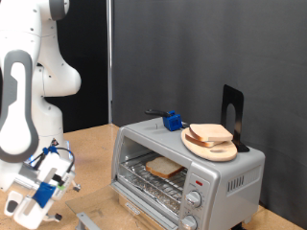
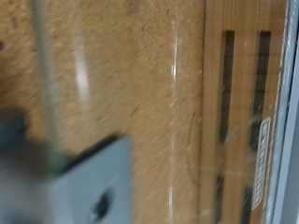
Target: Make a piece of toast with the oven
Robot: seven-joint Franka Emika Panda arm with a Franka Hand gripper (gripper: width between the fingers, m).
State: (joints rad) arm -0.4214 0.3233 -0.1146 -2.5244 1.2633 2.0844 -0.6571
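From my station I count one oven (image 1: 187,168) on the right of the exterior view, silver, with two round knobs at its right front. One piece of toast (image 1: 164,168) lies inside it on the wire rack, with the glass door open. On top of the oven sit one wooden plate (image 1: 210,147) carrying more bread slices (image 1: 212,134), one small blue object (image 1: 173,121) and one black stand (image 1: 233,115).

My gripper (image 1: 43,182) hangs low at the left, close to the oven's open door, nothing visibly between its fingers; I cannot tell whether they are apart or together.

The wooden table (image 1: 91,153) is light brown. A black curtain (image 1: 192,57) closes the far side.
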